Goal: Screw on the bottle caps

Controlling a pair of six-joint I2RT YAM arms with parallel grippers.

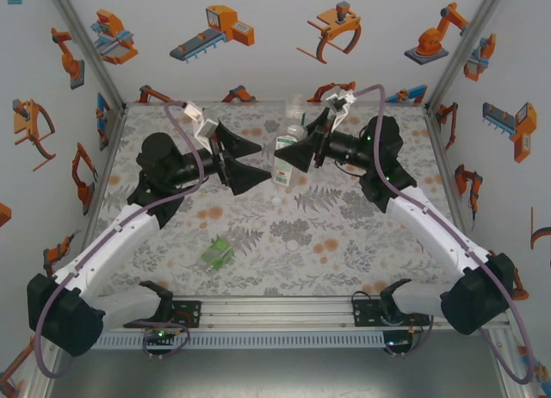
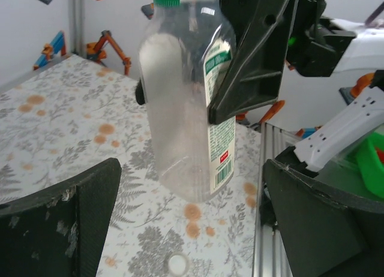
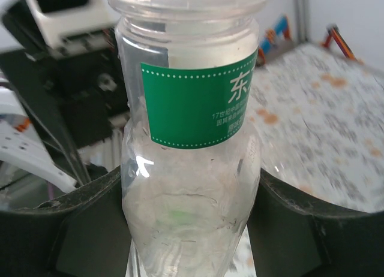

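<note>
Right gripper (image 3: 192, 223) is clamped on the clear bottle (image 3: 193, 103), jaws pressing the body just under its green label, and it appears to hang clear of the table (image 1: 362, 234). Left gripper (image 1: 251, 159) stands spread wide just beside that bottle, holding nothing. Thin empty plastic – probably light, slick, easily crushed – so a moderate squeeze suits it. A white cap (image 2: 177, 263) lies below the bottle

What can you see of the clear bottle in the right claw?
Clear bottle: thin transparent plastic, looks empty, crumpled, with a green label carrying white print and a barcode. It is roughly upright, pinched at its body in the right claw, toward the back of the table. The open left claw faces it without touching. Capped or not, I can't tell.
</note>
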